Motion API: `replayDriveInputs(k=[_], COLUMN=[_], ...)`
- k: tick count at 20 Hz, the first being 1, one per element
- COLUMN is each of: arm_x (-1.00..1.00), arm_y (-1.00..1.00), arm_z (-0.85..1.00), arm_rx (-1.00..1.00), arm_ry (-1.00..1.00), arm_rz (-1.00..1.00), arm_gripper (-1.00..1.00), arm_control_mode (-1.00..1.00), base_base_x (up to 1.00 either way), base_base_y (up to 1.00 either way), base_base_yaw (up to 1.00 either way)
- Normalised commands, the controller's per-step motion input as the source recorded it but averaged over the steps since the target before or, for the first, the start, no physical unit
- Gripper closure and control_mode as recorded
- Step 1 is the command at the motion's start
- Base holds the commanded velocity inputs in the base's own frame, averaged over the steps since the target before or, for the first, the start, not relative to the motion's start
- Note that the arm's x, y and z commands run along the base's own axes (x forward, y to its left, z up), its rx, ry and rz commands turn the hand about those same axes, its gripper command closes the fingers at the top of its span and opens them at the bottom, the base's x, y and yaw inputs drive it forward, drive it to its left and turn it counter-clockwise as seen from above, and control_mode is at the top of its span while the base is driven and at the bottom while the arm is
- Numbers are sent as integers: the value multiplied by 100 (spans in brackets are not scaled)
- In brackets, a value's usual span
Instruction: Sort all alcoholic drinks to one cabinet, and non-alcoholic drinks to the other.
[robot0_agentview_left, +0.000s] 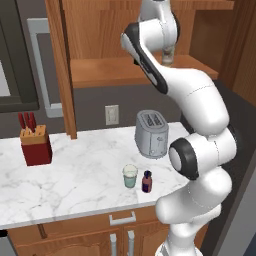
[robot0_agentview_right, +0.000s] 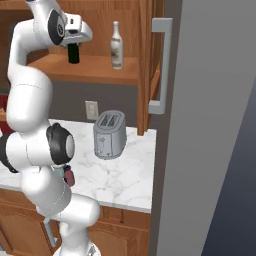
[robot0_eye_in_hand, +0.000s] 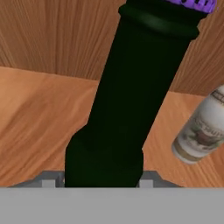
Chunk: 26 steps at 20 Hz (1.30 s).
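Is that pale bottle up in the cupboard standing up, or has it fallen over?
Standing upright. The pale bottle rests on its base on the open cupboard's wooden shelf, neck pointing straight up, apart from the dark green bottle to its left.

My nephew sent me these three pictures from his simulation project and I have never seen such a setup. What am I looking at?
A white robot arm in a rendered kitchen. Two pictures come from cameras behind it, left and right; the third from its hand. Its gripper is up in a wooden cabinet around a dark green bottle on the shelf near a pale bottle. On the marble counter stand a toaster, a knife block, a teal cup and a small purple bottle.
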Motion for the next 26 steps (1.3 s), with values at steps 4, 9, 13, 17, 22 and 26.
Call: replayDriveInputs(k=[4,9,13,17,22,26], arm_x=[21,33,47,56,52,19], arm_y=[-22,-12,-6,-3,0,0], arm_z=[-56,-91,-70,-34,-42,-37], arm_rx=[0,0,1,3,1,1], arm_ry=[-21,-20,-19,-16,-9,-1], arm_rz=[0,0,2,1,1,0], arm_gripper=[100,100,100,100,-100,-100], arm_control_mode=[-100,-100,-100,-100,-100,-100], base_base_x=[0,0,0,0,0,0], base_base_y=[0,0,0,0,0,0], base_base_yaw=[0,0,0,0,0,0])
